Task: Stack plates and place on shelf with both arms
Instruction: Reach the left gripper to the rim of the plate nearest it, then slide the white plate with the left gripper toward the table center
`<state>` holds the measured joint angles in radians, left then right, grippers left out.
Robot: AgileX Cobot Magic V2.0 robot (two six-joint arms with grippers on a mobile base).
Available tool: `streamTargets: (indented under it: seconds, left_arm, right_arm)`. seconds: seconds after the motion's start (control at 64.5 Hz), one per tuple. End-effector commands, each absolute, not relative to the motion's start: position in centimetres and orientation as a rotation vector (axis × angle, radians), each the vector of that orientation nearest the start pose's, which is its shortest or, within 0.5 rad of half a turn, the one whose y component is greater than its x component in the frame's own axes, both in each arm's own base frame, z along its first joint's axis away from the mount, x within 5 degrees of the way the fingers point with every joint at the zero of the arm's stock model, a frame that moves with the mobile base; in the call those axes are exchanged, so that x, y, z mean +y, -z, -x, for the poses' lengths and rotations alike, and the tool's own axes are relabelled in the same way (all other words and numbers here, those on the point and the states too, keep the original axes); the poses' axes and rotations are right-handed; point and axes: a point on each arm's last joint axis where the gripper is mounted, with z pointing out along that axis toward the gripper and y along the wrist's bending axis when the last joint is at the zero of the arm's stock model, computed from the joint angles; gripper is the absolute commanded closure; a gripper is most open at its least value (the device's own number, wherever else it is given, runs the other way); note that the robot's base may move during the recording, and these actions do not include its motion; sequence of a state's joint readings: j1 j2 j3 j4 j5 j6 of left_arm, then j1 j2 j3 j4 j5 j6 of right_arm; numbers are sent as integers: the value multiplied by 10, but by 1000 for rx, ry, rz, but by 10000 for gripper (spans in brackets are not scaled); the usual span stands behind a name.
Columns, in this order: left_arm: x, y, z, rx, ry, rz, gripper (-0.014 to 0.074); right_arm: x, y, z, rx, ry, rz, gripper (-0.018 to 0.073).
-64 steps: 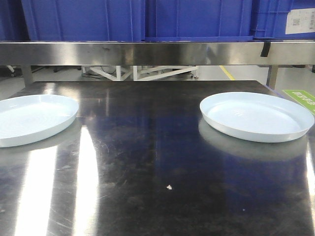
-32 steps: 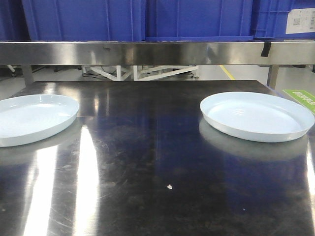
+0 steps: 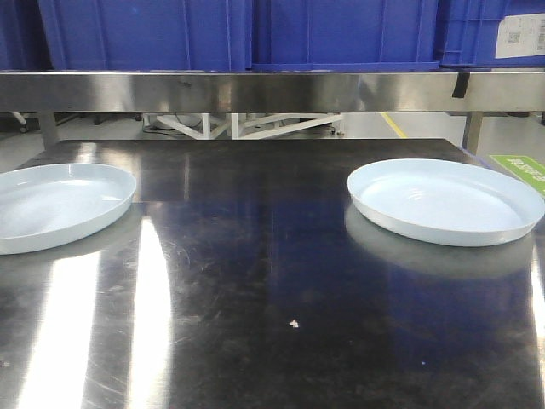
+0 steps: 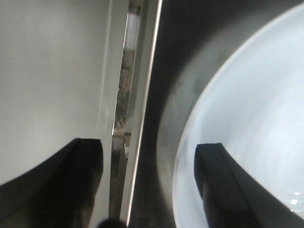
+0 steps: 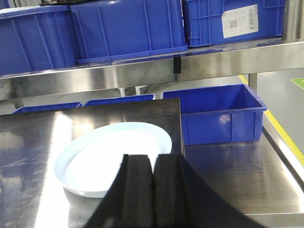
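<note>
Two pale bluish-white plates lie on the dark tabletop (image 3: 272,281): the left plate (image 3: 51,204) at the left edge, cut off by the frame, and the right plate (image 3: 443,200). The steel shelf (image 3: 272,92) runs across above them. Neither arm shows in the front view. In the left wrist view my left gripper (image 4: 149,190) is open, straddling the left plate's (image 4: 247,109) rim near the table's edge. My right gripper (image 5: 153,190) is shut on nothing, held short of the right plate (image 5: 109,152), with the shelf (image 5: 142,73) behind.
Blue crates (image 3: 153,34) stand on the shelf, and another blue crate (image 5: 213,114) sits low beyond the table's right side. The table's metal edge (image 4: 126,118) and pale floor (image 4: 47,71) lie left of the left plate. A small white crumb (image 3: 293,324) lies mid-table.
</note>
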<state>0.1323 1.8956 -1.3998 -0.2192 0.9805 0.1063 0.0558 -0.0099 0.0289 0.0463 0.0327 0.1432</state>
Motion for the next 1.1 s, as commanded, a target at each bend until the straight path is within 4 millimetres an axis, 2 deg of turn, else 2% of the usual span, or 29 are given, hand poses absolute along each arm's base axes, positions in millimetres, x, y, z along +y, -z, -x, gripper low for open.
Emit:
streamTargets:
  seconds: [0.0, 0.171, 0.403, 0.574, 0.729, 0.791, 0.869, 0.977, 1.086]
  left_arm:
    - [32, -247, -382, 2824, 254, 175, 118]
    - [28, -247, -382, 2824, 256, 159, 131]
    - [11, -239, -385, 2853, 267, 98, 172]
    - [10, -225, -385, 2920, 267, 88, 174]
    - [10, -225, -384, 2930, 269, 87, 180]
    - [10, -225, -384, 2932, 270, 87, 213]
    - [10, -225, -384, 2937, 271, 86, 311]
    - [10, -225, -383, 2945, 274, 85, 522]
    - [10, -230, -384, 2932, 270, 81, 507]
  right_arm:
    - [2, -216, -53, 1407, -184, -90, 511]
    - [2, -216, -53, 1407, -184, -90, 511]
    - [2, -216, -53, 1407, -184, -90, 511]
    - [2, -216, -53, 1407, -184, -90, 511]
    - [2, -216, -53, 1407, -184, -90, 511]
    - [2, -216, -53, 1407, -184, -90, 511]
    - [2, -216, -53, 1407, -184, -90, 511]
    - [2, -216, -53, 1407, -184, -90, 511]
    - [2, -216, -53, 1407, -184, -90, 511]
